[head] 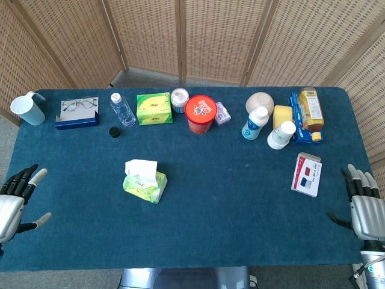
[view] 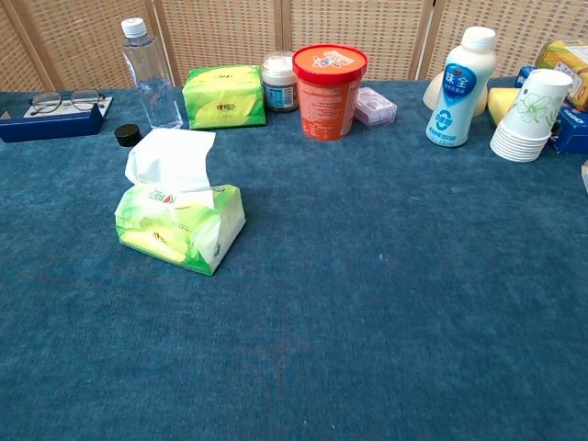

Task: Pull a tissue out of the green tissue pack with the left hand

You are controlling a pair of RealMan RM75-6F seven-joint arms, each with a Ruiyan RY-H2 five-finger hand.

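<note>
The green tissue pack (head: pixel 145 185) (view: pixel 180 223) lies on the blue table, left of centre, with a white tissue (head: pixel 141 168) (view: pixel 172 160) sticking up from its top. My left hand (head: pixel 15 199) hovers at the table's left edge, well to the left of the pack, fingers spread and holding nothing. At the right edge my right hand (head: pixel 364 208) is likewise spread and empty. Neither hand shows in the chest view.
Along the back stand a pale cup (head: pixel 28 109), glasses on a blue case (head: pixel 77 112), a clear bottle (head: pixel 122 109), a black cap (head: pixel 113 132), a green box (head: pixel 154 108), a jar (head: pixel 179 100), a red-lidded tub (head: pixel 200 113), a white bottle (head: pixel 255 123), paper cups (head: pixel 281 135). A card box (head: pixel 306 174) lies right.
</note>
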